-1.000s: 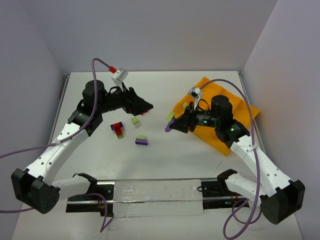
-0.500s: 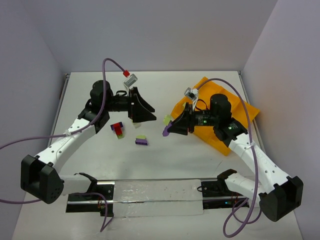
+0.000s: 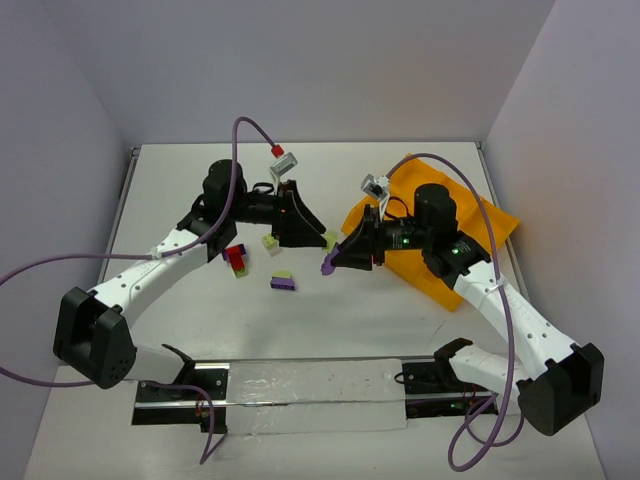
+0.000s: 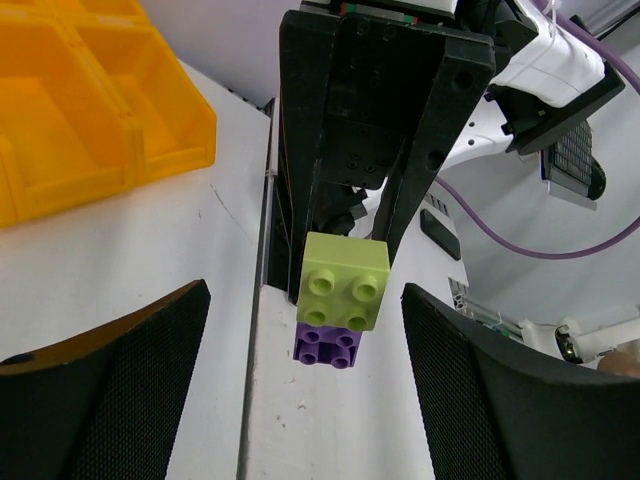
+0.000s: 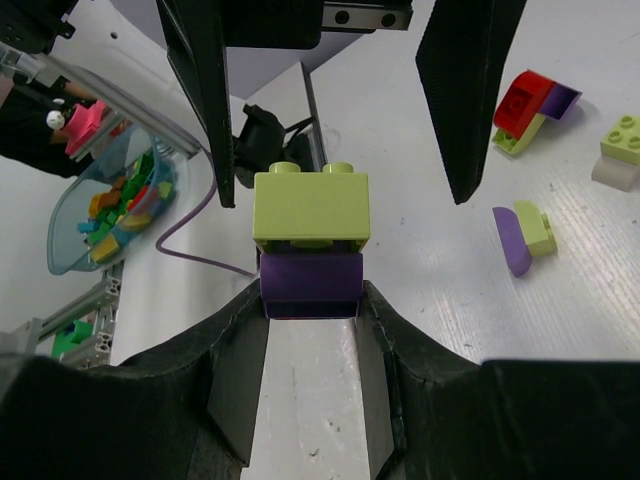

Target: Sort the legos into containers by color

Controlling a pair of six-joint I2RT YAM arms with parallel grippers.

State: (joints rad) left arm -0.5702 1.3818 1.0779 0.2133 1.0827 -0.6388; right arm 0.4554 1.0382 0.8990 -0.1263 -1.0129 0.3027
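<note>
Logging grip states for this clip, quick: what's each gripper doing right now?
Left gripper: open, fingers either side of the clump.
Right gripper: shut on the green-and-purple clump.

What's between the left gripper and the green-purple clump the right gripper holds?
Nothing visible. The left gripper, jaws open, has the clump's green brick between its fingers; the right gripper grips only its purple brick.
</note>
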